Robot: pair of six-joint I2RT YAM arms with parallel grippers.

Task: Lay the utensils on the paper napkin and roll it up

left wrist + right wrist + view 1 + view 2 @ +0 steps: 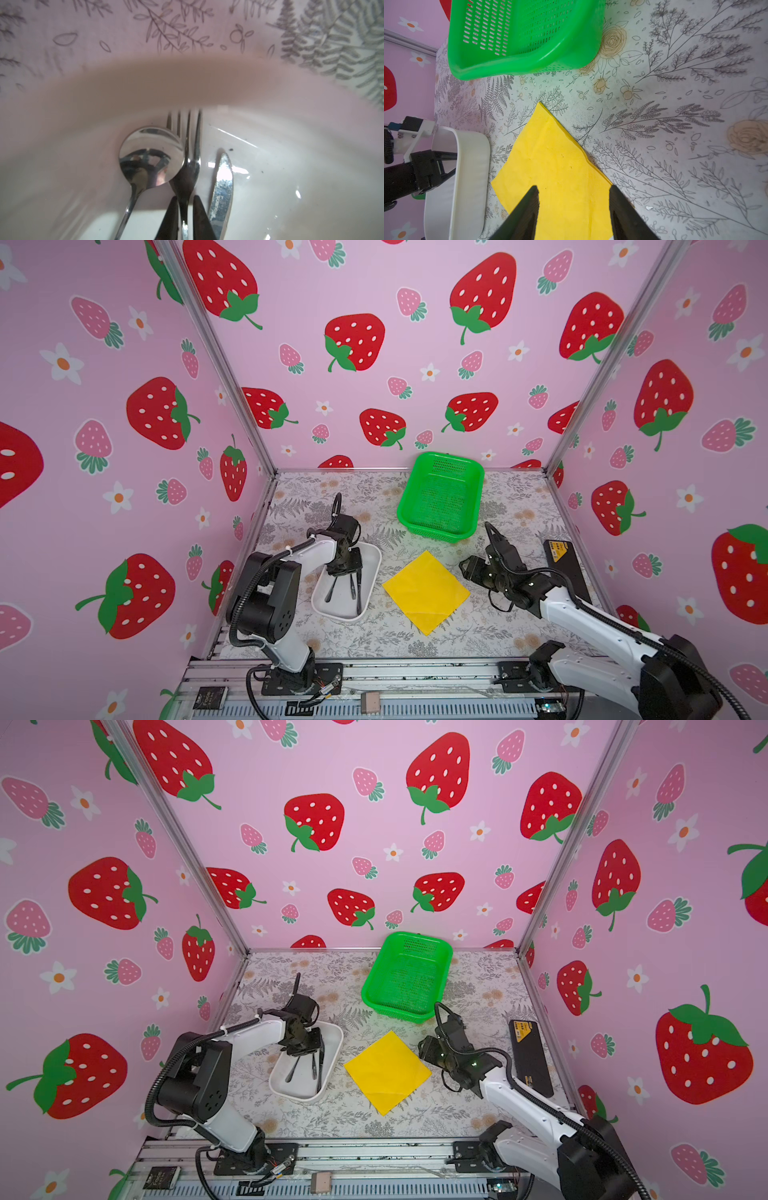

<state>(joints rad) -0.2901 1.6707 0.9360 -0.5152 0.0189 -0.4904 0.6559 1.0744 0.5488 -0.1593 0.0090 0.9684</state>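
Left pincer [185, 197]: down in the white tray [291, 176], with a narrow jaw on each side of the fork's neck. I cannot tell whether they actually pinch it.
Between the jaws: the fork [190, 158] lies flat, tines pointing away from the pincer towards the tray wall.
Just beside the jaws: the spoon [151, 158] has its bowl overlapping the tines on one side, and the knife [222, 187] lies close on the other.
Risk at the grasp: the slim, polished neck may slip or swivel in a loose pinch. A lift may drag the spoon or knock the knife.
Risk ahead: the tines may catch the wall if drawn out low.
Paper napkin [556, 158]: flat on the table beside the tray, well apart from the left pincer, with nothing on it.
Right pincer [573, 187]: spread apart and empty, by the napkin's nearest corner.
Risk there: nothing pins the thin paper, so a skidding piece may shift or crumple it.
Green basket [519, 66]: beyond the napkin, uninvolved.
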